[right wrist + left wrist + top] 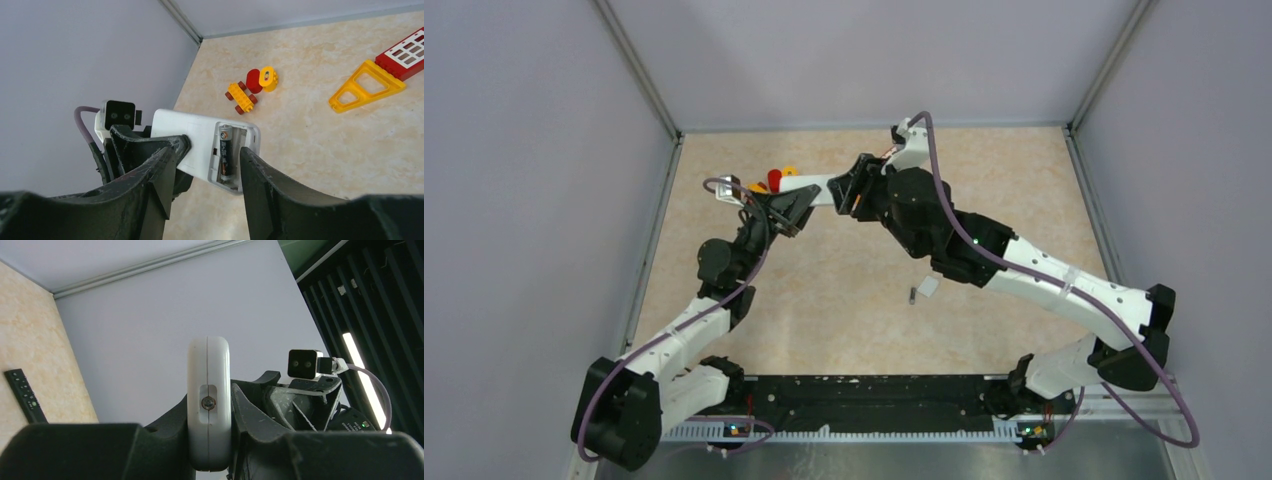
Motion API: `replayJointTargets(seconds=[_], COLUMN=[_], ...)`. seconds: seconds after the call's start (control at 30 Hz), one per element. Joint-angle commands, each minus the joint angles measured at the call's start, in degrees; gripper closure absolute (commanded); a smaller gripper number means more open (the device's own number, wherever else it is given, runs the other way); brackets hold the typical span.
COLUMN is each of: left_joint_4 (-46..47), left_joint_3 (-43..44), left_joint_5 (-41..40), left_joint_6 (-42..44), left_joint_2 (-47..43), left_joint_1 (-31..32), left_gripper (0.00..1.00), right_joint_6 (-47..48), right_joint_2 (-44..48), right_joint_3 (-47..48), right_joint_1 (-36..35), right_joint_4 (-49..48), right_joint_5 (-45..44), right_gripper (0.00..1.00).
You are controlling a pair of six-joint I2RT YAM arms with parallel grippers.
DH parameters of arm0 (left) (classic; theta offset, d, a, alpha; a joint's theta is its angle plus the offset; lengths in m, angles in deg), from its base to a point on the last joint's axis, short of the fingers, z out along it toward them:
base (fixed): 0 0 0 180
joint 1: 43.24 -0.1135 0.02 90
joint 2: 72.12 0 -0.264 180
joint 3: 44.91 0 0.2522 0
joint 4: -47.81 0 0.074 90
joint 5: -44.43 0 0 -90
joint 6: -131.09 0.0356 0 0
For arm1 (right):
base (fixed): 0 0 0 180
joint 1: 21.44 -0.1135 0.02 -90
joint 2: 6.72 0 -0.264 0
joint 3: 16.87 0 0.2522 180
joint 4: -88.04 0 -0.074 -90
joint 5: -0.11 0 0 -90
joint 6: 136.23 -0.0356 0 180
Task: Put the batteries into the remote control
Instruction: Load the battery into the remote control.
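My left gripper (209, 440) is clamped on the remote (209, 370) edges, held around 11 o'clock with the arm stretched forward. My right gripper (214, 150) is wide open and empty, angled over the compartment (227, 155); one battery (225, 150) is seated. Loose battery (911, 295) is on the table (824, 330), 5 o'clock from the remote. Probably light, slick, rolls: pinch mid-barrel.

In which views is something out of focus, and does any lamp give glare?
Left wrist view: the left gripper's fingers are soft, the white remote is sharp, a lamp strip glares at the right. Right wrist view: the right gripper's fingers blur slightly, the battery is readable. Top view: even light, faint shadows.
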Motion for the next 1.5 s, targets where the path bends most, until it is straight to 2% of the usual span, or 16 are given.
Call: replayJointTargets(seconds=[0.0, 0.17, 0.33, 0.5, 0.63, 0.77, 1.13, 1.47], left_joint_4=[4.41, 5.56, 9.72, 12.84, 14.62, 15.57, 19.72, 19.92], left_joint_3=[-0.75, -1.4, -2.67, -2.95, -3.31, -3.91, -4.1, -4.41], left_joint_5=[-2.08, -1.87, -0.72, 0.68, 1.23, 1.19, 2.12, 3.24], left_joint_6=[3.61, 5.61, 4.22, 2.6, 1.94, 1.41, 0.37, 1.49], left_joint_2=[-1.74, -1.51, -0.94, -0.28, -0.08, 0.12, 2.34, 2.83], left_joint_1=[-0.71, -1.99, -4.0, -4.66, -4.84, -4.93, -4.93, -4.93], left_gripper=[1.0, 1.0, 1.0, 1.0, 1.0, 1.0, 1.0, 1.0], right_joint_6=[-1.25, -4.16, -13.16, -26.95, -36.23, -38.69, -47.21, -49.02], right_joint_2=[4.25, 9.0, 10.9, 11.84, 10.33, 9.92, 5.93, 2.31], right_joint_3=[0.83, -4.18, -9.34, -18.66, -20.95, -22.89, -21.47, -19.76], right_joint_1=[-0.37, -0.39, -0.39, 0.95, 4.66, 5.42, 8.61, 9.93], right_joint_4=[1.08, -3.15, -5.48, -18.67, -23.65, -31.09, -29.98, -32.27], right_joint_5=[1.2, 3.04, 5.2, 10.14, 16.68, 16.71, 20.49, 23.97], right_gripper=[0.45, 0.22, 0.14, 0.12, 0.11, 0.1, 0.07, 0.07])
